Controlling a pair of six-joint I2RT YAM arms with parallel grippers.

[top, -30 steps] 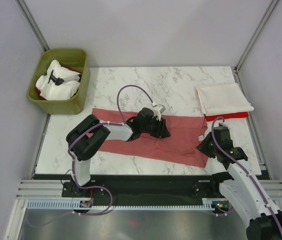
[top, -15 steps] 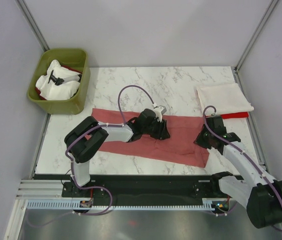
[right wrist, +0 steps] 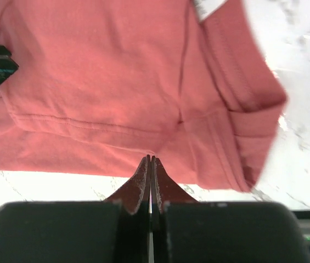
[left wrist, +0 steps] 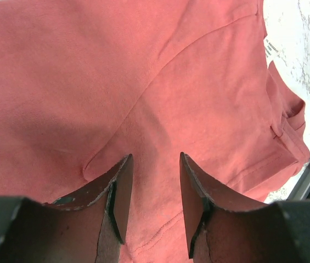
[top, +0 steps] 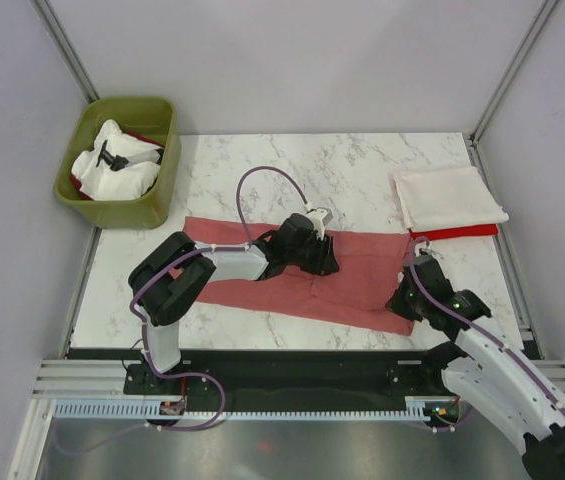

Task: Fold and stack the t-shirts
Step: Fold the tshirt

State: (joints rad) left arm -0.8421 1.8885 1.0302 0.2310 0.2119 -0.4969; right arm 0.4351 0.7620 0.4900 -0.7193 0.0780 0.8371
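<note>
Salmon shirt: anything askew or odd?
The salmon shirt lies slightly slanted across the table, with the sleeve end near its neck tag doubled over and bunched. On the folded stack, the bright red shirt pokes out from under the cream shirt. Nothing looks damaged or spilled.

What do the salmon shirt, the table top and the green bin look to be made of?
Salmon shirt: soft matte knit cloth, with stitched hems and gentle creases. Table top: white with grey veins, marble or a marble-look laminate. Green bin: probably moulded plastic, smooth olive walls, rounded rim.
</note>
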